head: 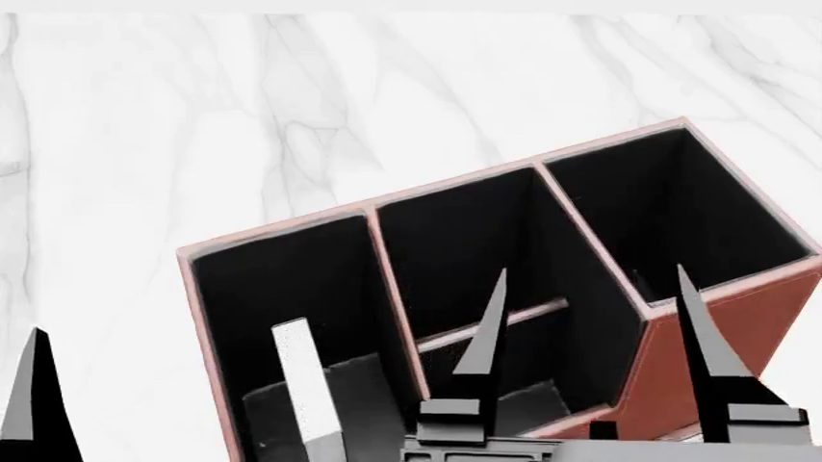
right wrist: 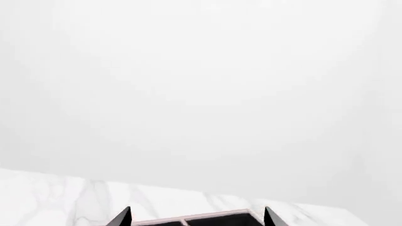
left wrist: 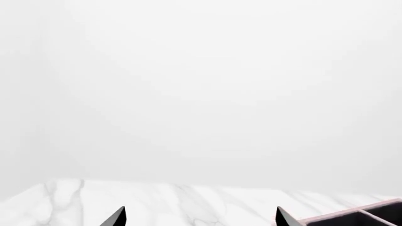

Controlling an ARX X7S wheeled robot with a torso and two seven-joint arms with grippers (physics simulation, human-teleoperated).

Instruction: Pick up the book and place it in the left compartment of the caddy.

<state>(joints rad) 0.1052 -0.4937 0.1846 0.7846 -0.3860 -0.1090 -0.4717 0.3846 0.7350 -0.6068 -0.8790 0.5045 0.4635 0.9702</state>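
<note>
The reddish-brown caddy (head: 734,327) with pale pink rims fills the middle of the head view. The black book (head: 306,380) stands tilted inside the left compartment (head: 276,274), its white page edges facing up. My right gripper (head: 592,274) is open and empty, hovering above the caddy's middle and right bays. In the right wrist view, the right gripper (right wrist: 197,217) has the caddy's rim (right wrist: 213,216) beyond its fingertips. My left gripper (left wrist: 201,217) is open and empty, left of the caddy (left wrist: 377,209). Only one of its fingers (head: 33,395) shows in the head view.
The caddy stands on a white marble table (head: 257,115) that stretches to the left and far side. A crossbar (head: 514,322) splits the middle bay. A plain white wall (left wrist: 201,94) lies beyond the table's far edge.
</note>
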